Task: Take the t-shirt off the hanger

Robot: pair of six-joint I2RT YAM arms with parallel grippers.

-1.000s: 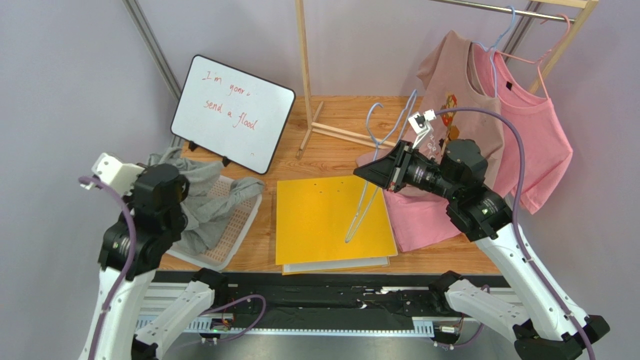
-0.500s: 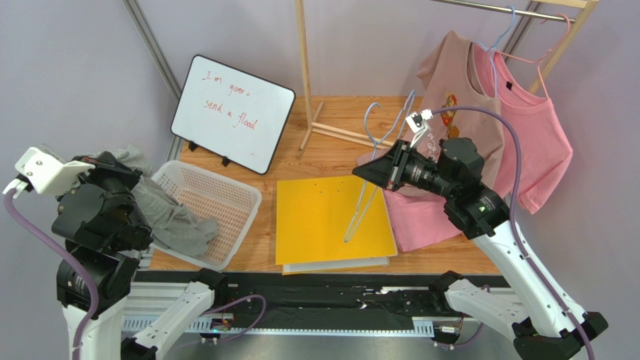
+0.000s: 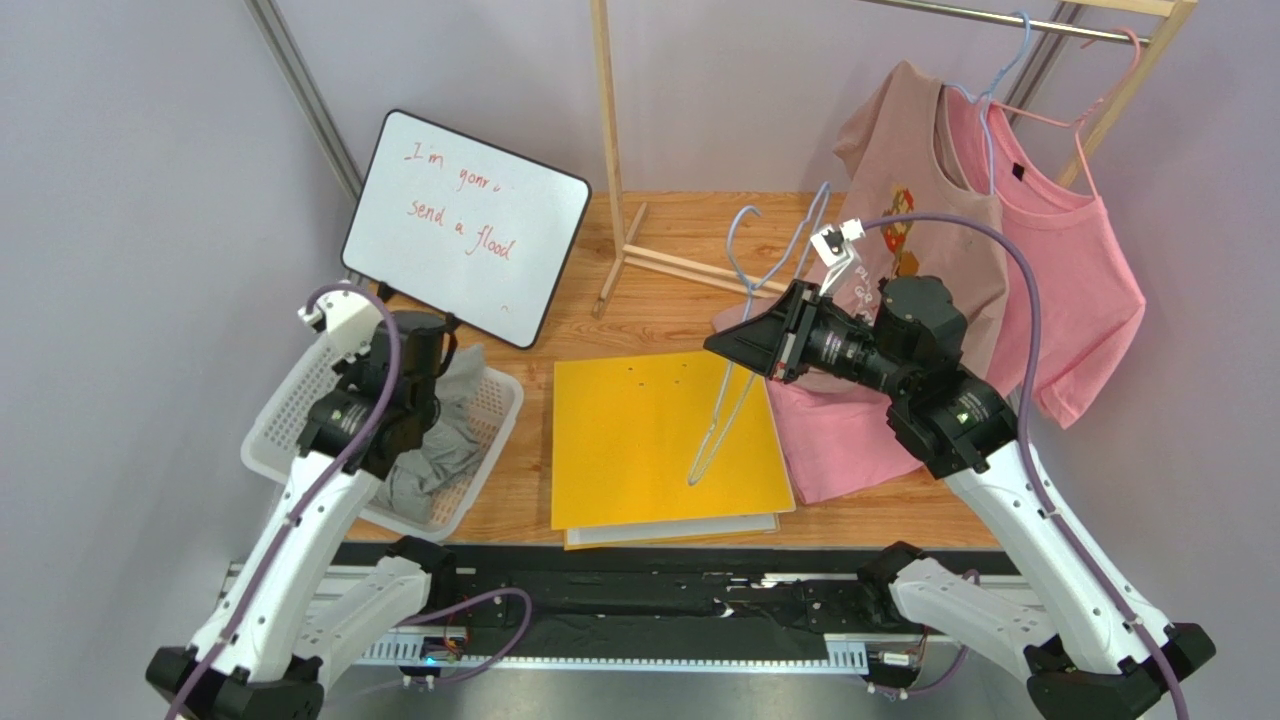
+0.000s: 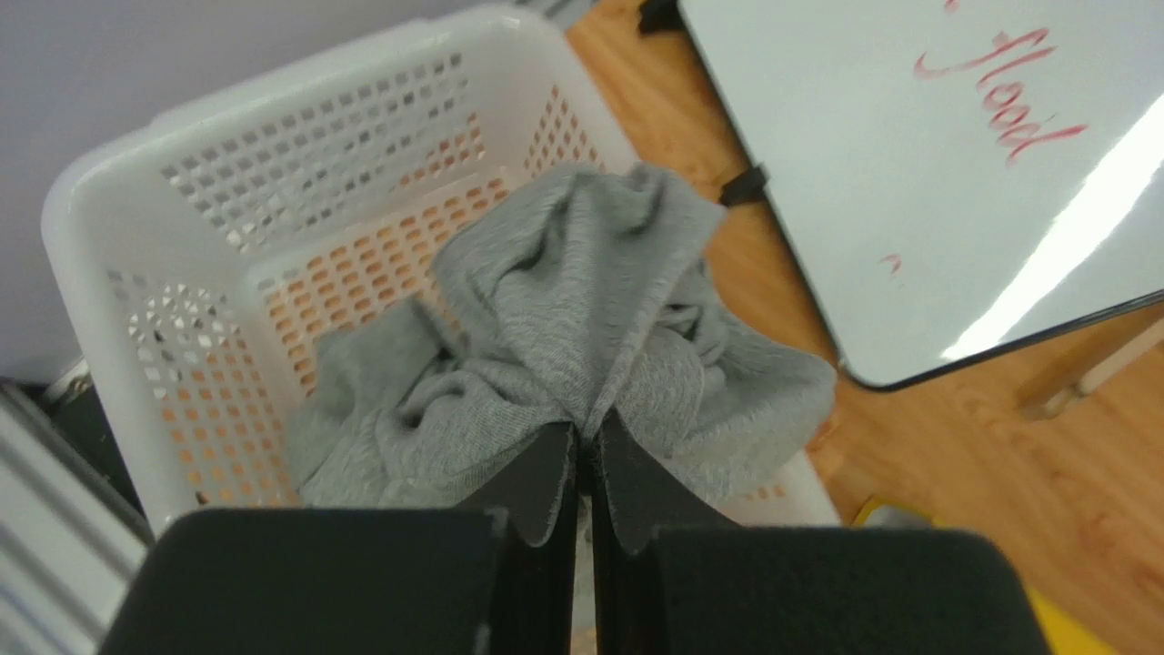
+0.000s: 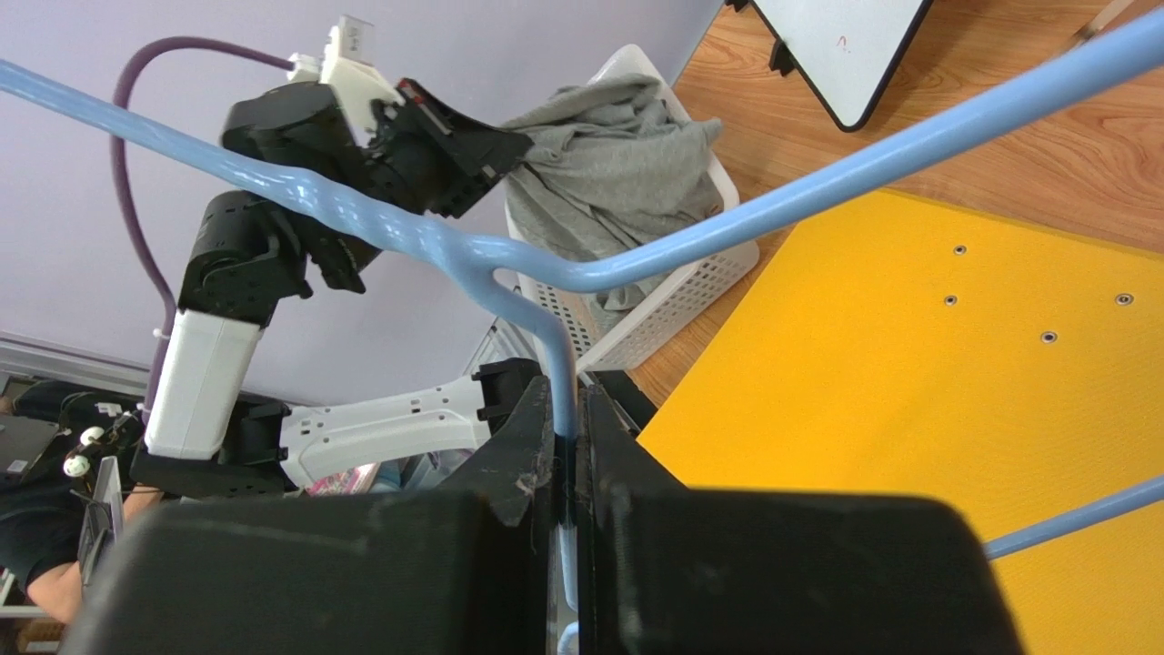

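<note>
- Where the left fingers (image 4: 544, 481) meet at the bottom centre of the left wrist view, they are clenched on a raised fold of the grey t-shirt (image 4: 588, 314).
- From that pinch the cloth spreads out in a crumpled heap inside the white basket (image 4: 109, 232). One edge lies over the basket's rim on the side toward the whiteboard (image 4: 929, 164).
- In the top view the basket shows at centre left, at the left edge of the worktop (image 3: 676, 225), just below the whiteboard, with the left arm reaching over it.
- At the bottom centre of the right wrist view, the right fingers (image 5: 526, 450) are clamped tight on one arm of the light blue hanger (image 5: 820, 187). Its neck and other arm fan out across the upper half of that frame.
- In the top view the hanger is held up off the worktop at frame centre. Its hook points toward the upper middle and its lower end hangs over the yellow board (image 3: 661, 435).
- The yellow board lies flat at the lower centre of the top view, between the basket and a pink t-shirt (image 3: 842, 443) spread on the worktop beneath the right arm.
- In the upper right of the top view, a tan t-shirt (image 3: 917, 150) and another pink t-shirt (image 3: 1074, 248) hang side by side from a rail (image 3: 977, 12).
</note>
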